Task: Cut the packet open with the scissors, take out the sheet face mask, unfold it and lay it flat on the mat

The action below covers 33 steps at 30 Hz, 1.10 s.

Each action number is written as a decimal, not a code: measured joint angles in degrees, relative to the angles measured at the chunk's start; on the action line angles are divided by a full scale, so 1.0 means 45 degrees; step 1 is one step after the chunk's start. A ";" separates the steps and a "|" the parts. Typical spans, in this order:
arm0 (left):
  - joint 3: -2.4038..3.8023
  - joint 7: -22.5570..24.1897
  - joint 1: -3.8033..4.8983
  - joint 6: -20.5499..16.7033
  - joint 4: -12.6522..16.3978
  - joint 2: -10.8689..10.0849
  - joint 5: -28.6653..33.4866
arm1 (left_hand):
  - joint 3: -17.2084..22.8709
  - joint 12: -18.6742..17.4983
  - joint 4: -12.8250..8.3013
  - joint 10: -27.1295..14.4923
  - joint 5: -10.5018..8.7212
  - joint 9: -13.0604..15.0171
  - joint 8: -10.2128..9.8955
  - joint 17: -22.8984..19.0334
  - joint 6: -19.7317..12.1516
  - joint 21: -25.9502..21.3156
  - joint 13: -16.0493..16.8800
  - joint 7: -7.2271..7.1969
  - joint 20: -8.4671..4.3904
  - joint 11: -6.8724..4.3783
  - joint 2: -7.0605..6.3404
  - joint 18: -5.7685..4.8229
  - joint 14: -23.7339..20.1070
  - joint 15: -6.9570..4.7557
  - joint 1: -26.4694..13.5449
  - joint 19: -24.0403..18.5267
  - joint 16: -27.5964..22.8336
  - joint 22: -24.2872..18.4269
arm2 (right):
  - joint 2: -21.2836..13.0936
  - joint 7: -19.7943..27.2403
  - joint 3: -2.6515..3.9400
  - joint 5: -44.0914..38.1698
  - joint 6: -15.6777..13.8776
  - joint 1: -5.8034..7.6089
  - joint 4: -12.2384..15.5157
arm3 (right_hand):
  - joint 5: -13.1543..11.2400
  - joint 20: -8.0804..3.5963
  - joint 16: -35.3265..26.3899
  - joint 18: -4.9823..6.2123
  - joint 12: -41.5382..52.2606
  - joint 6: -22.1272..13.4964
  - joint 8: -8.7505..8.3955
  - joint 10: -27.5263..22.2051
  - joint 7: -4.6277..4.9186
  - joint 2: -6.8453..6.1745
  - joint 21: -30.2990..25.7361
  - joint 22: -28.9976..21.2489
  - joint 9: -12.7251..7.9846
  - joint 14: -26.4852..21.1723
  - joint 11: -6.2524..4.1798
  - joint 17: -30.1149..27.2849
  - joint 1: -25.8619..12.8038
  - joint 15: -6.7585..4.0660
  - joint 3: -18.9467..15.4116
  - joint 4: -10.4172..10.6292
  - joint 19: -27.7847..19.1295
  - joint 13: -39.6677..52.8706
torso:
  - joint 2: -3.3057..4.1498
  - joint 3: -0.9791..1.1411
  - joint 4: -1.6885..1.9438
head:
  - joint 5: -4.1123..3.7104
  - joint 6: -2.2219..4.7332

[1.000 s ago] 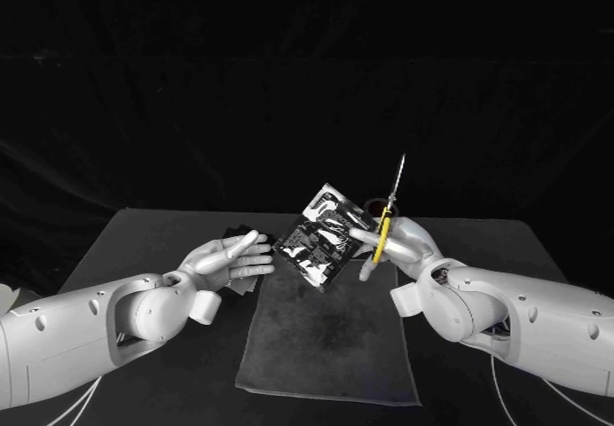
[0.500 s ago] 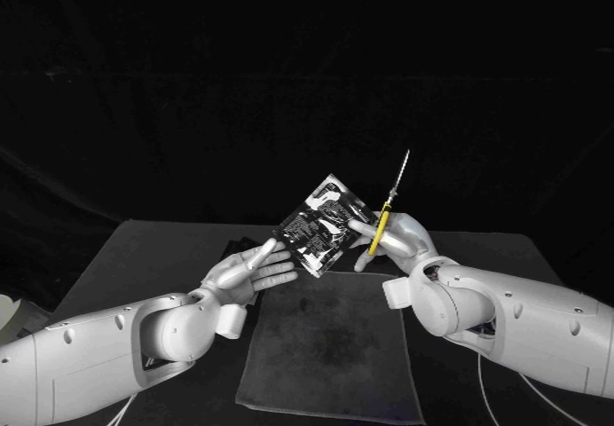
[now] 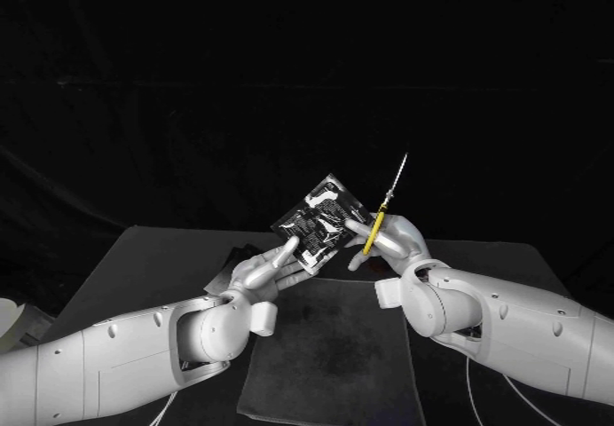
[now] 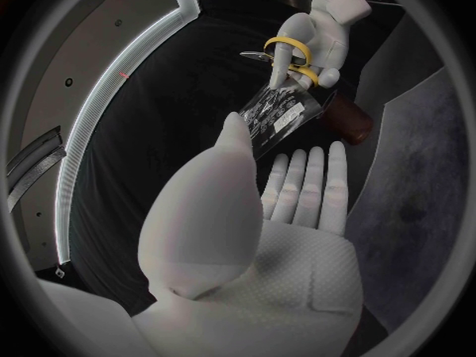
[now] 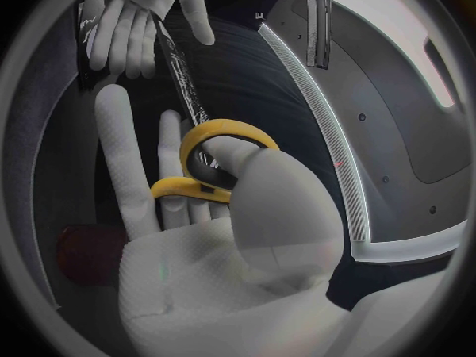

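The left hand has moved right to the packet's 7 o'clock corner, thumb and fingers either side of it; whether they pinch it yet cannot be told. The packet hangs above the far end of the mat, held at its 3 o'clock edge by the right hand, which also grips the scissors, blades toward 12 o'clock. A handover looks under way, freeing the scissors to cut.
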 measured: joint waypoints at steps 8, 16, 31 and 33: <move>0.0176 0.0203 0.0004 -0.0213 -0.0265 0.0320 0.0242 | 0.0148 0.0000 -0.0042 0.0051 0.0000 0.0000 0.0147 -0.0008 0.0001 0.0000 0.0018 0.0000 -0.0155 -0.0096 0.0315 -0.0004 0.0088 -0.0180 0.0314 -0.0016 -0.0081 0.0001 | -0.0003 0.0006 0.0007 0.0061 0.0003 0.0000 0.0104 | 0.0000 0.0001 0.0000 0.0000 -0.0003 -0.0016 -0.0002 0.0042 0.0014 0.0012 0.0000 -0.0001 0.0008 0.0040 -0.0041 0.0019 -0.0012 -0.0041 0.0000 -0.0002 0.0000 -0.0007 | 0.0000 -0.0001 -0.0011 | 0.0012 0.0006; 0.0250 0.0236 0.0029 -0.0180 -0.0395 0.0286 0.0317 | 0.0563 0.0245 -0.0106 0.0671 0.0000 0.0028 0.0442 0.0049 0.0421 0.0100 0.0027 0.0090 0.0092 0.0294 0.0504 -0.0092 0.0868 0.0236 0.0837 0.0787 -0.0081 0.0056 | -0.0096 -0.0030 0.0005 0.0062 0.0036 0.0000 0.0145 | -0.0003 0.0002 -0.0001 0.0000 -0.0005 -0.0019 -0.0029 0.0043 0.0014 0.0013 0.0000 -0.0001 0.0013 0.0040 -0.0040 0.0018 -0.0011 -0.0041 -0.0001 -0.0003 0.0000 -0.0011 | 0.0006 0.0006 0.0007 | 0.0000 -0.0034; 0.0262 -0.0863 0.0064 0.1250 -0.0443 0.0280 -0.0336 | 0.0739 0.0297 -0.0141 0.0989 0.0000 -0.0040 0.0465 0.0112 0.0692 0.0100 0.0012 0.0135 0.0185 0.0478 0.0486 -0.0103 0.1598 0.0279 0.0954 0.1473 -0.0081 0.0055 | -0.0135 -0.0360 -0.0060 -0.0060 0.0204 0.0000 0.0114 | -0.0038 0.0002 -0.0001 0.0000 -0.0027 -0.0042 0.0007 0.0043 0.0000 0.0013 0.0000 -0.0017 0.0100 0.0040 -0.0040 0.0037 -0.0009 -0.0042 0.0090 -0.0016 0.0000 -0.0011 | 0.0005 0.0002 0.0015 | 0.0095 -0.0164; 0.0263 -0.0979 0.0068 0.1429 -0.0475 0.0272 -0.0411 | 0.0774 0.0288 -0.0106 0.1085 -0.0001 -0.0054 0.0524 0.0112 0.0785 0.0100 0.0012 0.0136 0.0185 0.0474 0.0486 -0.0103 0.1597 0.0278 0.0954 0.1473 -0.0081 0.0047 | -0.0166 -0.0430 -0.0089 -0.0112 0.0243 0.0003 0.0134 | -0.0058 0.0002 -0.0001 0.0001 -0.0027 -0.0042 0.0007 0.0043 0.0000 0.0013 0.0000 -0.0018 0.0101 0.0041 -0.0039 0.0037 -0.0009 -0.0042 0.0091 -0.0017 0.0000 -0.0012 | 0.0005 0.0002 0.0013 | 0.0107 -0.0184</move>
